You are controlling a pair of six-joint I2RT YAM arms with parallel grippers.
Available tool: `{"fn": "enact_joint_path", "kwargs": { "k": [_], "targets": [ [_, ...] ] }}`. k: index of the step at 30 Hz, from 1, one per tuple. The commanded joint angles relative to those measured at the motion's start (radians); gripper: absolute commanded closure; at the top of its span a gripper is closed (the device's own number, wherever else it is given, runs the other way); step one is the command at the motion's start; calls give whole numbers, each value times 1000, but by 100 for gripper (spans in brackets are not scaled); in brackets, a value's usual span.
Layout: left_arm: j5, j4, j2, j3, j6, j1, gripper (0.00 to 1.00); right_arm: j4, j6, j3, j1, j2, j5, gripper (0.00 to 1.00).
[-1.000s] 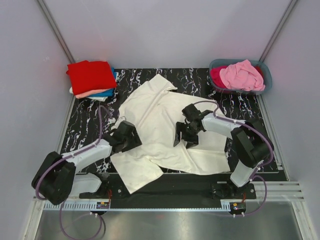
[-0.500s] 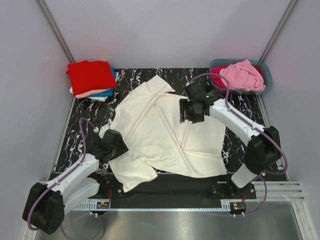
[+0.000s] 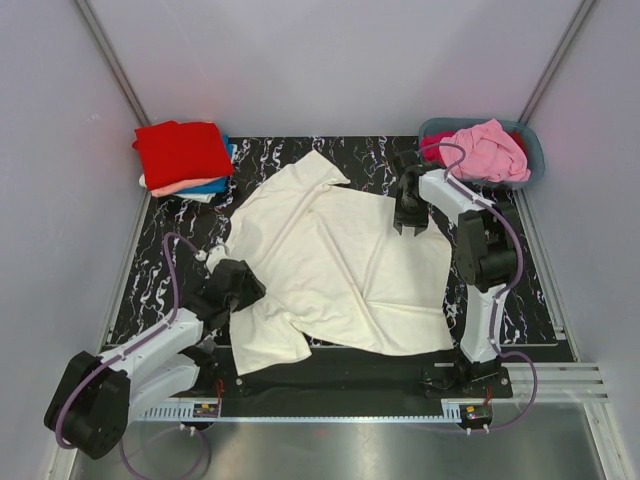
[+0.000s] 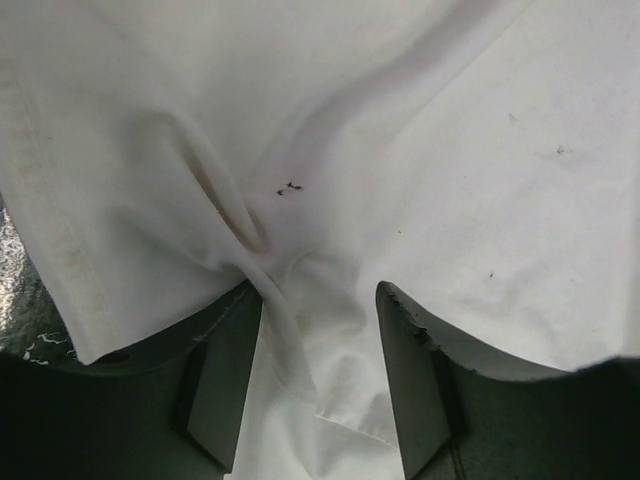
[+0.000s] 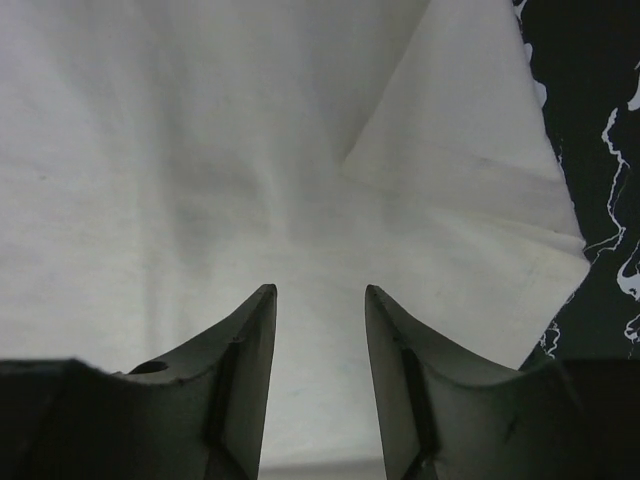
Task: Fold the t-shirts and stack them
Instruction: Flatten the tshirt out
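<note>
The large cream t-shirt (image 3: 330,260) lies spread, still creased, on the black marbled table (image 3: 165,250). My left gripper (image 3: 240,290) is at the shirt's near-left edge. In the left wrist view (image 4: 320,295) its jaws are open with a bunched ridge of cream cloth (image 4: 400,120) running between them. My right gripper (image 3: 410,224) is at the shirt's far-right edge. In the right wrist view (image 5: 318,292) it is open over flat cloth (image 5: 200,150) beside a corner of the shirt. A folded stack with the red shirt (image 3: 182,150) on top, over salmon and blue ones, sits far left.
A grey-blue tub (image 3: 535,160) at the far right holds a pink shirt (image 3: 487,148) and a magenta one (image 3: 435,152), just behind my right gripper. Grey walls close in the table on three sides. The arm bases stand at the near edge.
My right gripper moved from the shirt's middle to its far-right edge. My left gripper shifted slightly left. The shirt lies about as wide and creased as before.
</note>
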Motion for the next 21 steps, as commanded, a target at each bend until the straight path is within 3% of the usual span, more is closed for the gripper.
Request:
{"fn": "enact_joint_path", "kwargs": {
  "k": [1, 8, 21],
  "targets": [
    [14, 6, 16, -36, -6, -18, 45, 32, 11, 96, -17, 43, 43, 53],
    [0, 13, -22, -54, -20, -27, 46, 29, 6, 175, -63, 124, 80, 55],
    [0, 23, 19, -45, -21, -27, 46, 72, -9, 149, -83, 182, 46, 56]
  ]
}}
